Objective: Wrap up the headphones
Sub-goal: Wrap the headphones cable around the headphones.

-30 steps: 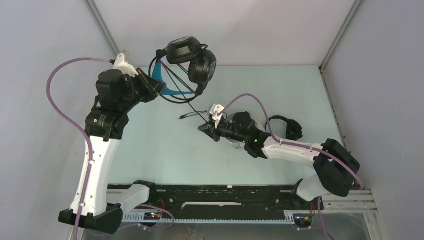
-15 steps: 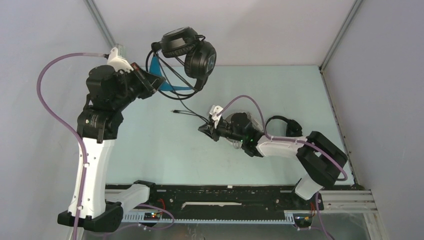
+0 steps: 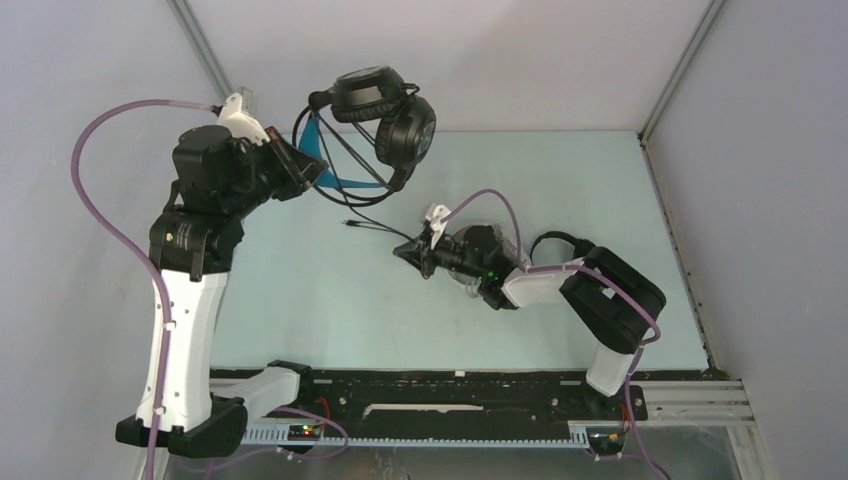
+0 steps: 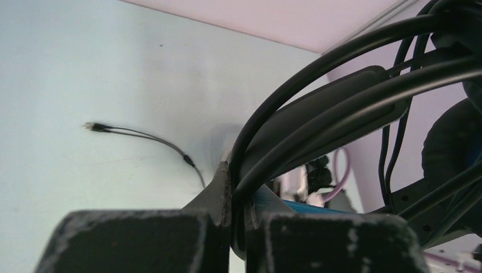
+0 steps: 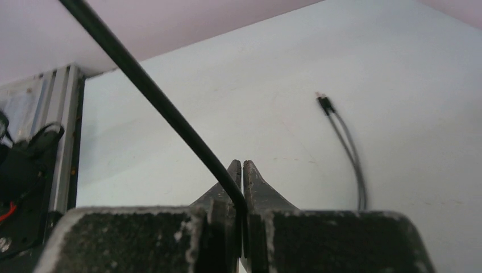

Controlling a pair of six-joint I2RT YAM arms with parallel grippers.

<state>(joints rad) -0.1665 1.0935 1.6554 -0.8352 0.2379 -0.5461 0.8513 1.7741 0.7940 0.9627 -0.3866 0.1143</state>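
Right arm's elbow has folded in toward the middle since a sec ago, wrist barely shifted; left arm pulled back a touch, and the plug end (image 3: 350,223) crept toward the far-left of the table (image 3: 330,310). Blue-band headphones (image 3: 385,110) hang up in the air at the far-left, off the table, w/ several cable loops already round the headband. Left gripper (image 3: 300,165) is pressed together on the headband, loops caught in the same pinch (wrist cam shows black band + cords running straight into the closed jaws). Right gripper (image 3: 408,254) sits low mid-table, fingers pinched on the cable (image 5: 153,94), which runs slack up and away toward the headset. Step in hand, IMO: lay another turn. To do it well, keep light tension so the loops stay snug but don't yank the band out of the left pinch; carry the cable round the band rather than across the earcups; let the cord slide through or re-grip nearer the free end, since only a short tail is left past the right pinch. Watch the loose tail doesn't snag on the small black headphones (image 3: 575,250) lying just beyond the right forearm. Risk: thin cord slipping out of the fingertips mid-swing.
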